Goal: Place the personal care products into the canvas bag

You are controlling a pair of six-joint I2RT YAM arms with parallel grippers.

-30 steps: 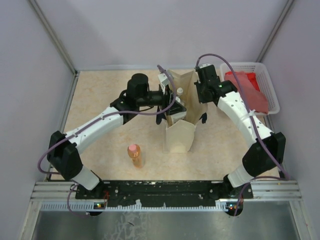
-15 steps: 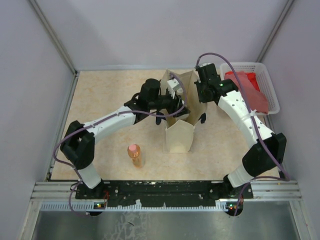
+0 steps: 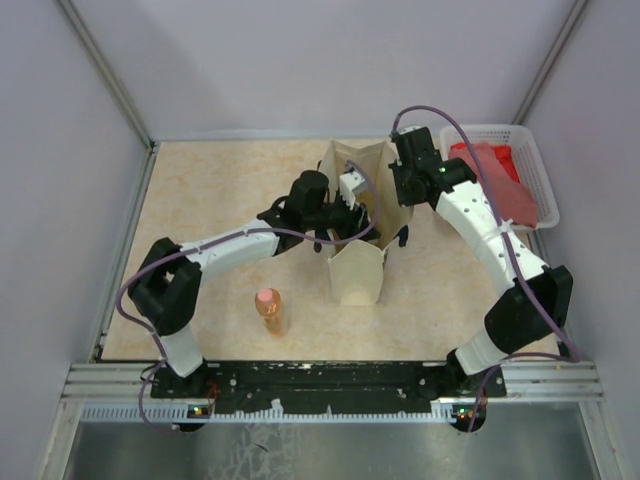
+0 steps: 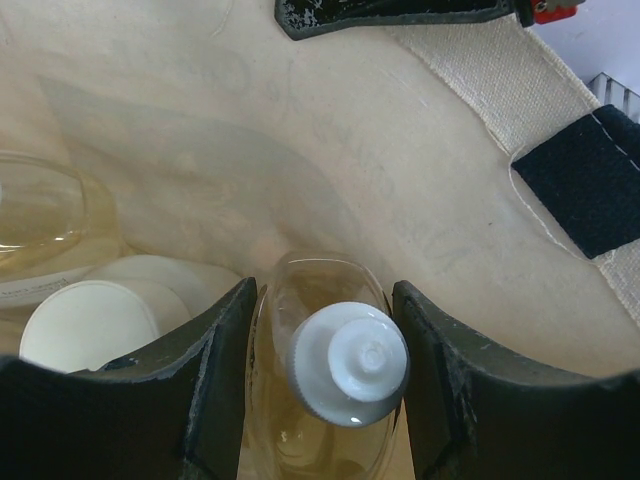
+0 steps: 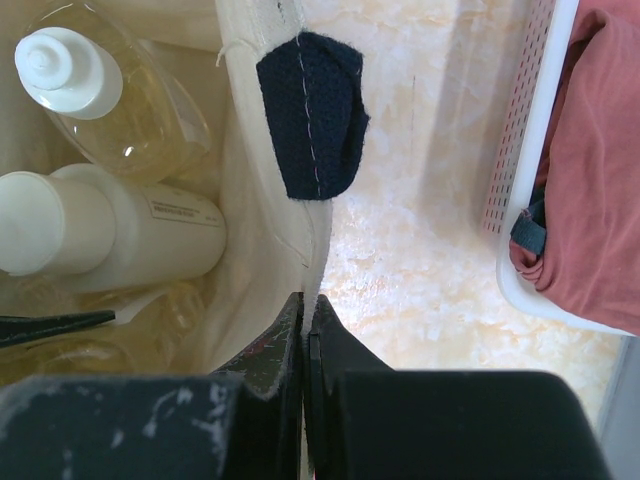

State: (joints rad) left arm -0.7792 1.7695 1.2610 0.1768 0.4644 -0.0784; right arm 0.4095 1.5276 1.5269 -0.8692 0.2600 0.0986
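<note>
beige bag (image 3: 358,282), amber bottle (image 4: 322,296), red cloth (image 3: 488,168)

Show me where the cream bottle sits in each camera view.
Top external: not visible; it is hidden down inside the canvas bag.
Left wrist: cream bottle at lower left, seen cap-first.
Right wrist: middle left, inside the bag.
Landmarks: two different navy strap patches on the bag's rim, one at the right edge in the left wrist view and the other upper middle in the right wrist view.

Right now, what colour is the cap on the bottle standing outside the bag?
Pink; the cap shows best in the top external view.
</note>
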